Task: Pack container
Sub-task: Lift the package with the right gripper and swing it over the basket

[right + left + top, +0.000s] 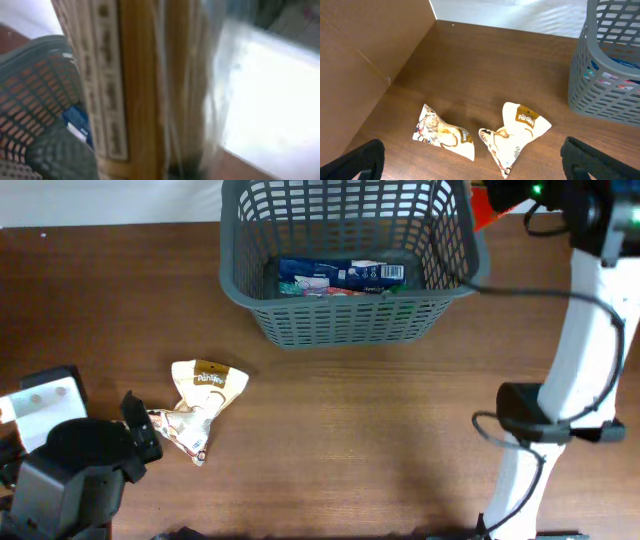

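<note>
**Stock on the table: one basket, four packets, two claws**

1. Table (350, 450): brown wood, filling the overhead frame.
2. Container (350, 320): large dark grey lattice basket, top centre of the overhead frame, standing upright on the table. It also shows at the right edge of the left wrist frame and in the lower left of the right wrist frame.
3. Right arm (580, 330): white, running up the right side of the overhead frame to the top right corner. The right claw is closed, its fingers not in sight. It holds the tall packet (145, 90) (clear wrap, tan contents, blurred), which stands upright across the right wrist frame, above and beside the basket rim.
4. Left claw (140, 428): lower left of the overhead frame, jaws spread wide and gripping nothing.
5. Blue-and-white packet (340, 275): lying flat on the basket floor.
6. White-and-gold snack packet (522, 130): on the table, centre right of the left wrist frame.
7. Second snack packet (442, 134): just left of it (crumpled).
</note>
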You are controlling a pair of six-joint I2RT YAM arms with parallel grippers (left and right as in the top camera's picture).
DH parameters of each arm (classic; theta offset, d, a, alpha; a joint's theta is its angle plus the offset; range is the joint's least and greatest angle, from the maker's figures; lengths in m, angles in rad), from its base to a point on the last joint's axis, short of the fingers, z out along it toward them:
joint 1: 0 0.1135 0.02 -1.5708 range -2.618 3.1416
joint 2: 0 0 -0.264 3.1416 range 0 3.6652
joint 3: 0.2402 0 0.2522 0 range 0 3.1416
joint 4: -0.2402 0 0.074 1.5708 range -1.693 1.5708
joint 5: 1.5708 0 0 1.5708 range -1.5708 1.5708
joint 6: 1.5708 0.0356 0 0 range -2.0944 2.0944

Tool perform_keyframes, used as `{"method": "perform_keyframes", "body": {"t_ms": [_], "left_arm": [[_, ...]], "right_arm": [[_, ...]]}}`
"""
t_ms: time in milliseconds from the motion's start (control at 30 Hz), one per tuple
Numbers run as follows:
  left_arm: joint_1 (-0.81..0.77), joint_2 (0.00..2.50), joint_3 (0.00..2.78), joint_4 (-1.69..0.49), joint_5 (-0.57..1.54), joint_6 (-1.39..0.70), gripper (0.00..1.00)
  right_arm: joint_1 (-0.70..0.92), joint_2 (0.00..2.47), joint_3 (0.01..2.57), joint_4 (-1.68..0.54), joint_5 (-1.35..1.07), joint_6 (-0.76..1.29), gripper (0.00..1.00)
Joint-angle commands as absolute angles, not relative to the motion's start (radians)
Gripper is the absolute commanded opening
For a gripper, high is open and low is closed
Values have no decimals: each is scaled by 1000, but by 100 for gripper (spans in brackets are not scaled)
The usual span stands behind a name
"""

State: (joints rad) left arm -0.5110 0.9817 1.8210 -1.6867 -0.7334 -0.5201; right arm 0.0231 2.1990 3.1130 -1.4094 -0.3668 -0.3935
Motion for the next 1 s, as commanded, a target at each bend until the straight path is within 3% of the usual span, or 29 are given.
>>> {"method": "perform_keyframes", "body": {"t_ms": [0,167,300,967], "left_arm": [[-514,982,1820,-1687,-748,-522,99],[-514,982,1820,-1687,-748,-521,99],[-514,982,1820,-1687,-748,-521,99],[-514,982,1820,-1687,-756,-521,99]], "right_arm": [[99,2151,3131,-1404,-368,-526,4],[190,2152,3101,-1449,-293,-722,4],[224,2152,3058,-1456,-167,-753,4],[223,2154,2599,-1221,-262,-983,4]]}}
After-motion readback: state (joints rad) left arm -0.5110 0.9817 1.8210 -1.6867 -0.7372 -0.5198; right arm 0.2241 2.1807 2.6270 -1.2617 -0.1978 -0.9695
